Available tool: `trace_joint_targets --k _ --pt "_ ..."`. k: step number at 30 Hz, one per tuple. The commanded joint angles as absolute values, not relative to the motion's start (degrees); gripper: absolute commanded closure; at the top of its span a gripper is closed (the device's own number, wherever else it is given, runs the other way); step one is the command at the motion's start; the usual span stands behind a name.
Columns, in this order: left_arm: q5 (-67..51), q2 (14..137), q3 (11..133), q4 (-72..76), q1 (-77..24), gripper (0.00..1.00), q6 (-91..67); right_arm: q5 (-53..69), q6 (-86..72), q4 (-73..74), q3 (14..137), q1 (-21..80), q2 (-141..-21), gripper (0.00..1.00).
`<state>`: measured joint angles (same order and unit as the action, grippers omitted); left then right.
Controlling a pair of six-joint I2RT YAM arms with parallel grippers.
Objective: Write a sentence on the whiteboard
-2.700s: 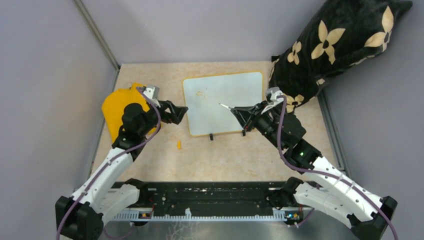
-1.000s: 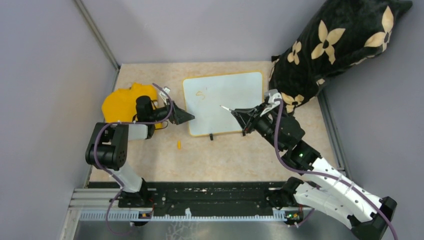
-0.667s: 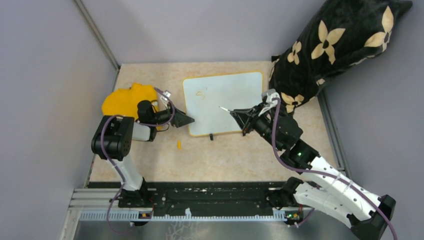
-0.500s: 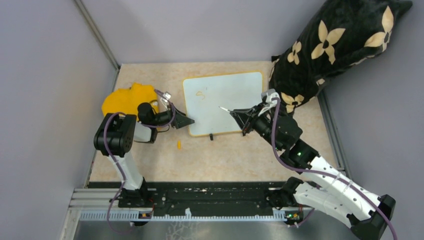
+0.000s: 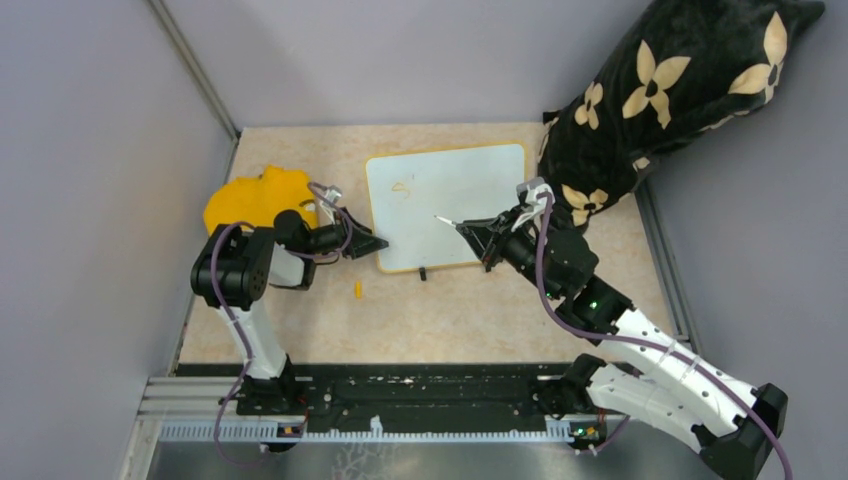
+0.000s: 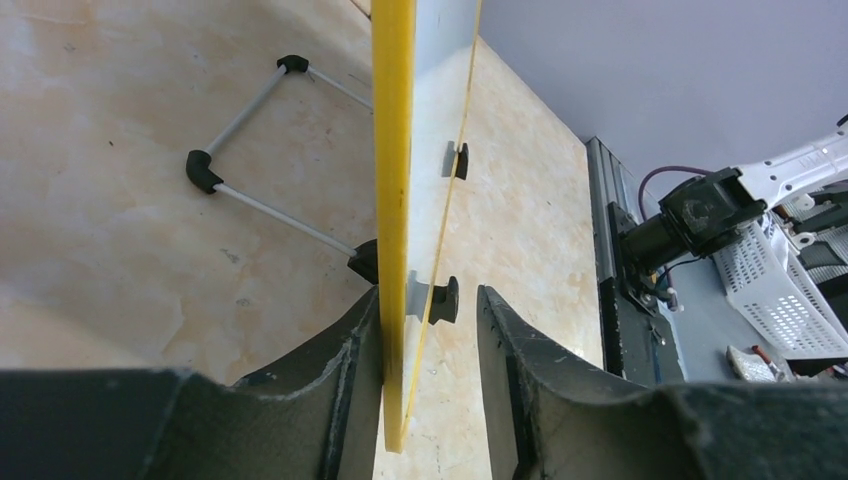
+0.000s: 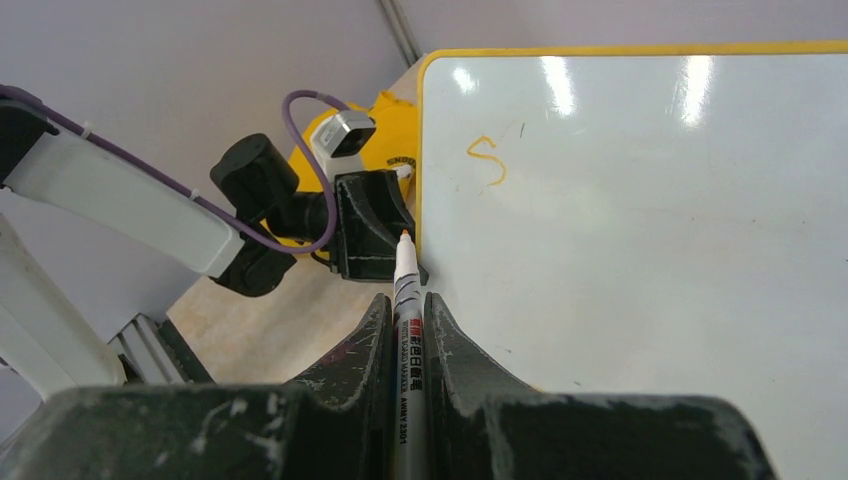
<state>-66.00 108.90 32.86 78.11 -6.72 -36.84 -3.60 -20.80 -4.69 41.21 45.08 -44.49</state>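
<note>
The whiteboard (image 5: 450,210) stands tilted at the middle of the table, its yellow edge (image 6: 392,200) running between my left gripper's jaws. Of the sentence, only one orange "S" (image 7: 486,160) shows, near the board's upper left (image 5: 402,187). My left gripper (image 5: 375,241) straddles the board's lower left edge. One finger (image 6: 355,340) touches the frame's back, while the other stands off the front face, so the gripper (image 6: 428,300) is open. My right gripper (image 7: 407,305) is shut on a white marker (image 7: 405,275), whose tip hovers over the board's middle (image 5: 440,217).
A yellow cloth (image 5: 245,205) lies behind the left arm. A small orange cap (image 5: 357,290) lies on the table in front of the board. A black flowered pillow (image 5: 680,90) fills the back right corner. The board's wire stand (image 6: 250,200) rests on the table behind it.
My left arm has folded back and its jaws have narrowed around the board's left edge. The right gripper with the marker has barely moved.
</note>
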Motion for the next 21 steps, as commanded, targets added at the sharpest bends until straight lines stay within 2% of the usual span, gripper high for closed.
trace_joint_targets --k 1,10,17,21 --pt "-68.56 111.22 32.97 82.86 -7.65 0.58 -35.66 -3.08 -21.25 -7.65 42.17 44.82 -44.38 1.0" --pt "-68.96 111.54 33.29 80.15 -7.82 0.66 -32.91 -3.61 -20.99 -6.94 42.01 44.82 -43.9 1.0" --pt "-68.27 111.58 32.98 78.92 -7.82 0.81 -31.22 -3.29 -21.17 -7.0 41.85 44.75 -44.18 1.0" --pt "-67.82 111.49 32.54 78.91 -7.82 0.86 -30.12 -3.13 -21.31 -7.24 41.68 44.81 -44.28 1.0"
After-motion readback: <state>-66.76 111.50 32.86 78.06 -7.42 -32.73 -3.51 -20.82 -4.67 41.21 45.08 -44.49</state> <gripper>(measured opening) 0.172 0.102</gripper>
